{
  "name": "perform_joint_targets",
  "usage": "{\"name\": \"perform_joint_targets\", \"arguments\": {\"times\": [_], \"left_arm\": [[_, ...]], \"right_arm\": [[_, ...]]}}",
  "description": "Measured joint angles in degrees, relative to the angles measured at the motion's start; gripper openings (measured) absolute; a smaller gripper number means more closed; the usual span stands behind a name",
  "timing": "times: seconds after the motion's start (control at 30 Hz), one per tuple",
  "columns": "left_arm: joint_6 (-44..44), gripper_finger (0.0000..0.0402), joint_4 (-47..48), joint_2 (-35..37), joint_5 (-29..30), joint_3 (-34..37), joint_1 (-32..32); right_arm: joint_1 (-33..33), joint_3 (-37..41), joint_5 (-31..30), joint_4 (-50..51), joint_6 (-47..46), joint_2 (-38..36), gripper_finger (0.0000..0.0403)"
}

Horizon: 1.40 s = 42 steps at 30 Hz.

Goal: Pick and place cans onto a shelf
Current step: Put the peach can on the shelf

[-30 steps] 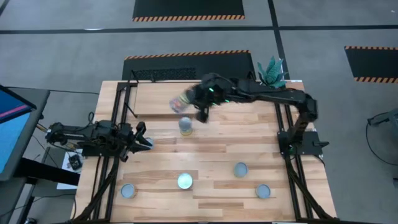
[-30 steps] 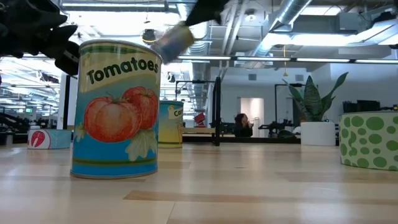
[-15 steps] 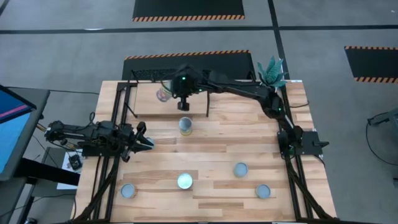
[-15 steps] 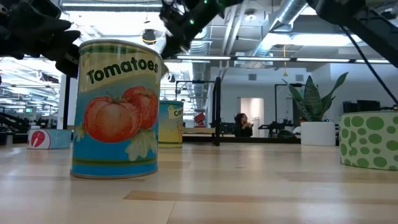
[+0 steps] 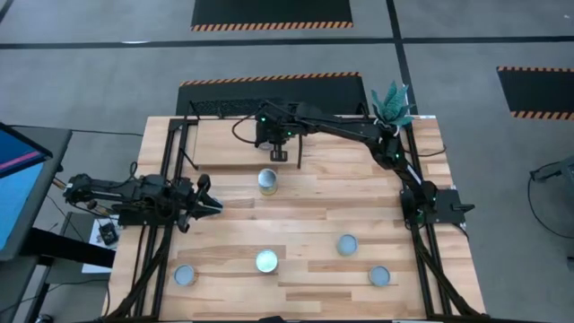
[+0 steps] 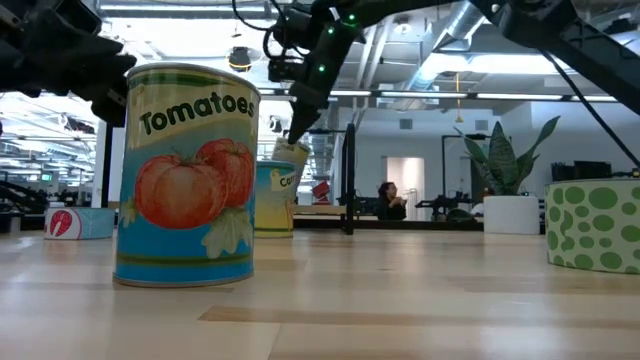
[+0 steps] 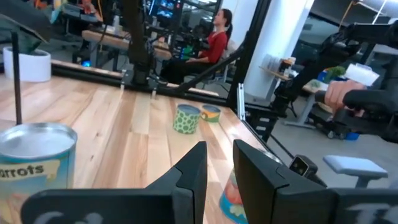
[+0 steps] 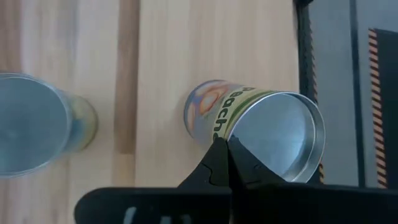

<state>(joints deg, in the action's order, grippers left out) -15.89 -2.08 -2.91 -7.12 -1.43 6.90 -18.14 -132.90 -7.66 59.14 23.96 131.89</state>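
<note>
**Peach can pinched at its rim over the shelf: a slip or a tip was the risk**

The right claw (image 5: 273,148) was seen reached out over the shelf (image 5: 220,152), its fingers drawn fully together. In the right wrist view the tips met the rim of the peach can (image 8: 261,127), and in the low view that can hung tilted under the claw, so it was judged to be held by the rim alone.

Such a thin pinch could let the can swing or slide out. If it were let go while tilted, it might land on its edge, roll across the shelf and drop off past the black rails. A release too near the shelf's edge could end the same way.

The left claw (image 5: 208,205) was held partly open and empty at the bench's (image 5: 314,215) left side, well apart from the shelf.

Six cans stood upright on the bench: one (image 5: 267,182) just in front of the shelf, one by the left claw and four (image 5: 267,261) nearer the front edge. All tops were sealed, so nothing of their contents could be seen; only labels showed, as on the tomato can (image 6: 190,175). No can was seen standing free on the shelf. A white pot (image 5: 392,106) at the bench's far right corner held a green plant.
</note>
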Motion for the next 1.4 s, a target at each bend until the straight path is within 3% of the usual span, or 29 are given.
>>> {"name": "perform_joint_targets", "arguments": {"times": [0.33,0.67,1.1,1.27,1.4], "left_arm": [[0.1,0.0068,-0.1,-0.1,0.3,0.0,0.0],[0.1,0.0068,0.2,-0.1,0.3,0.0,0.0],[0.1,0.0068,1.8,-0.1,0.5,0.0,0.0],[0.1,0.0068,1.5,-0.1,6.5,0.0,0.0],[1.7,0.0068,-0.1,-0.1,12.9,0.0,0.0]], "right_arm": [[0.1,0.0,0.1,4.6,0.5,0.1,0.0002],[0.2,0.0,0.0,4.5,0.1,0.1,0.0047],[0.8,0.0,-0.2,-1.1,-0.2,0.1,0.0048],[4.5,-2.1,-0.5,5.2,-1.5,-0.4,0.0048],[9.4,-2.0,-5.5,13.9,-4.4,-3.0,0.0048]]}}
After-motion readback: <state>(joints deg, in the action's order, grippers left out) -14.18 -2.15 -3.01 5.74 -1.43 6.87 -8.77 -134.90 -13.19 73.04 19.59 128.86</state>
